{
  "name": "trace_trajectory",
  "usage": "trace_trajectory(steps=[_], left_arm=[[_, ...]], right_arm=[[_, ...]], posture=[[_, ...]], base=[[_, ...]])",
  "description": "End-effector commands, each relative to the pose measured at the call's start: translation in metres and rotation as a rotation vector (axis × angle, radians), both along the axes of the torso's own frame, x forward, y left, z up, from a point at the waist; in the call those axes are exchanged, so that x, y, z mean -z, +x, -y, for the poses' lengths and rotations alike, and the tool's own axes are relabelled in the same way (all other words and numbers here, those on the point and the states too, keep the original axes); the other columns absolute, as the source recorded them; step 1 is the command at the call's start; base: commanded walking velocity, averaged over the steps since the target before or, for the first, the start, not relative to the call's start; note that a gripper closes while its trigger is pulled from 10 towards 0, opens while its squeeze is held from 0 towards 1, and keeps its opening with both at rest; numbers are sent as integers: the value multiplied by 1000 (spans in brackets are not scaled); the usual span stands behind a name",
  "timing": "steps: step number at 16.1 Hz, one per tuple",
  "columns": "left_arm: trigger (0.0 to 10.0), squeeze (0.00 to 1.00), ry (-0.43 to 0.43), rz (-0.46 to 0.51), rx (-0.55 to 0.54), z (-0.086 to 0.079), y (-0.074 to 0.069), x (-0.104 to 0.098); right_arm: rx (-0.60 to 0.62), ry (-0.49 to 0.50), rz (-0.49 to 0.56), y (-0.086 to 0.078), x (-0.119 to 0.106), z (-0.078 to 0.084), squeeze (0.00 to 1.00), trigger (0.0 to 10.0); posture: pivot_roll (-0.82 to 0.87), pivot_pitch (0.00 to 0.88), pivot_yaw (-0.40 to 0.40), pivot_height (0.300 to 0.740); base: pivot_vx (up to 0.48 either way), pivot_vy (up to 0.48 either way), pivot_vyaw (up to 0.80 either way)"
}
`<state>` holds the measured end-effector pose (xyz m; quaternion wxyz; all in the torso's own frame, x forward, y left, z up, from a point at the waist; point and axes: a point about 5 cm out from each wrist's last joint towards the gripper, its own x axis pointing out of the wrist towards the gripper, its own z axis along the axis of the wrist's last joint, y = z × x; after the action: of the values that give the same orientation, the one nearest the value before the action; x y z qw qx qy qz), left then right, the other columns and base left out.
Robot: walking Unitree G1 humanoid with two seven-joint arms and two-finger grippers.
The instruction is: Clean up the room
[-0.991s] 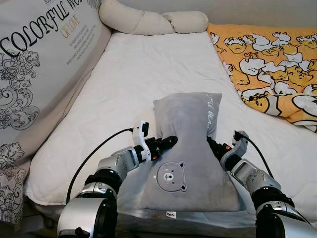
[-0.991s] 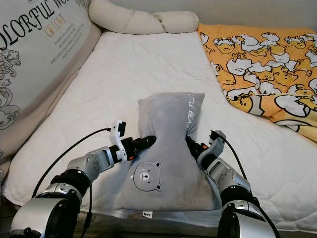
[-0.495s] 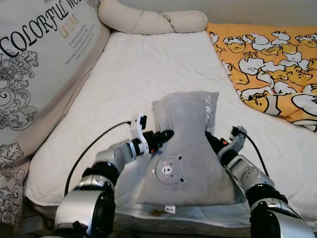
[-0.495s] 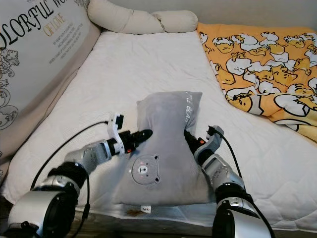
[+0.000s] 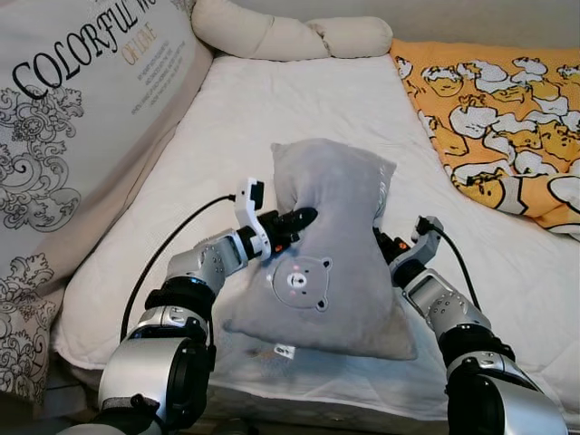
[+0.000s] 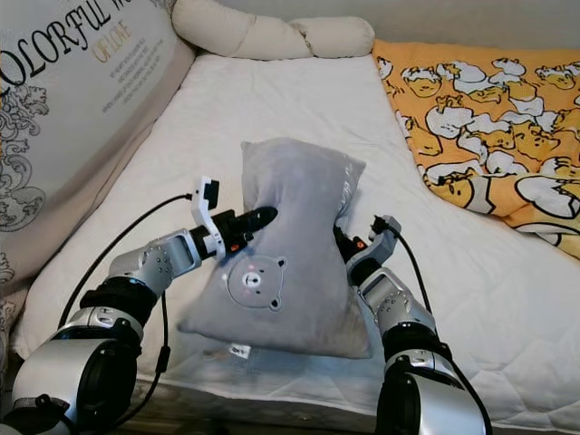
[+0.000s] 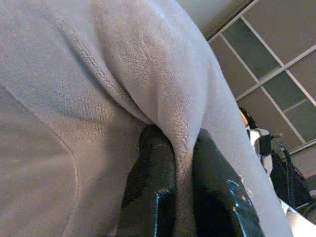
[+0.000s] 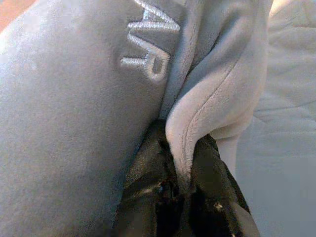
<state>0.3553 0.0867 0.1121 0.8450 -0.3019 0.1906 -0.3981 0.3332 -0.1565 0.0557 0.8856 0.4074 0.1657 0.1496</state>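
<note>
Pillow (image 5: 328,245) pinched by left gripper (image 5: 297,217) and right gripper (image 5: 381,243), lifted near mattress (image 5: 299,100) front edge.

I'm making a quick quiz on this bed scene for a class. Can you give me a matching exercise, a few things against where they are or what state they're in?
Things:
1. grey pillow
2. orange blanket
3. cream bolster
4. lettered cushion

Places or states:
A. along the head of the mattress
B. propped along the robot's left side of the bed
C. pinched at both sides, left claw and right claw
D. spread on the robot's right side of the bed

Pairs: 1-C, 2-D, 3-A, 4-B
</note>
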Motion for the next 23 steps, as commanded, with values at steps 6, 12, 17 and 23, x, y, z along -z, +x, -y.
trace_trajectory(steps=[6,12,17,23], left_arm=[[0,0,280,199,-20,-9,-3,-2],[0,0,286,232,-75,-7,-10,-4],[10000,0,463,477,-222,-7,-8,-20],[10000,0,516,485,-277,1,-9,-15]], right_arm=[[-42,-238,133,-1,-10,-18,0,10000],[27,-376,174,-5,-10,-18,0,10000],[153,-382,217,3,-32,-3,0,10000],[142,-418,215,-12,-30,-8,0,10000]], posture=[[-5,0,40,740],[25,0,19,740],[-21,0,68,740],[-25,0,56,740]], base=[[0,0,0],[0,0,0],[0,0,0],[0,0,0]])
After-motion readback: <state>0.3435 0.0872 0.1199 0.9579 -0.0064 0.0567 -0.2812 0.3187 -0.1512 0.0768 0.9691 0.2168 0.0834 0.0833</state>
